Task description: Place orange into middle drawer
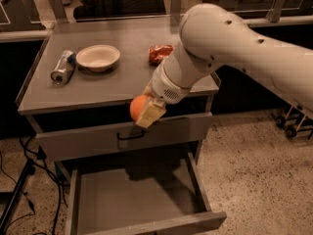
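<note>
Gripper [143,110] in transit pose: I am pinching the orange [137,106] between my fingers [151,113], holding it just off the front edge of the cabinet [98,89], above the open middle drawer [132,202], so a straight descent should land it on the bare floor.

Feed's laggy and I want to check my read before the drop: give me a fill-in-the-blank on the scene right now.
1. The gripper, just past the tabletop's front edge, has its jaws shut on the ____.
2. Below it, the middle drawer stands ____.
3. On the tabletop, the white bowl lies between the can and the ____.
Missing words: orange; open; red soda can.
</note>
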`<act>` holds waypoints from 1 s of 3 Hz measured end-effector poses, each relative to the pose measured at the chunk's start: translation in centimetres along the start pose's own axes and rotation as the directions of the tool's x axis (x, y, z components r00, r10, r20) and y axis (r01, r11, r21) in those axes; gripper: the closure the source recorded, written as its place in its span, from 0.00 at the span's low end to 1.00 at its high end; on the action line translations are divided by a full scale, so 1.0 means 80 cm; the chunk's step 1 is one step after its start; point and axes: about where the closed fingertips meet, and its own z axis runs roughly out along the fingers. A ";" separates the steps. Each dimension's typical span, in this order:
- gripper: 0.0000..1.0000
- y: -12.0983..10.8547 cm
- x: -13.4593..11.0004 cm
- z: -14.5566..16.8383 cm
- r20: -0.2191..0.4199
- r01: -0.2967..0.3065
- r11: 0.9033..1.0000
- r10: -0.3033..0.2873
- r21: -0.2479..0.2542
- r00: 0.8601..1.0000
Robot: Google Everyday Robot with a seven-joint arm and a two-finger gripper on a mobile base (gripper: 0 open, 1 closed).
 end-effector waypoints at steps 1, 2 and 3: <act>1.00 0.040 0.022 0.030 -0.002 -0.027 0.998 0.027 -0.048 1.000; 1.00 0.045 0.026 0.034 -0.008 -0.029 0.998 0.028 -0.056 1.000; 1.00 0.052 0.028 0.040 -0.011 -0.047 0.997 0.046 -0.063 0.999</act>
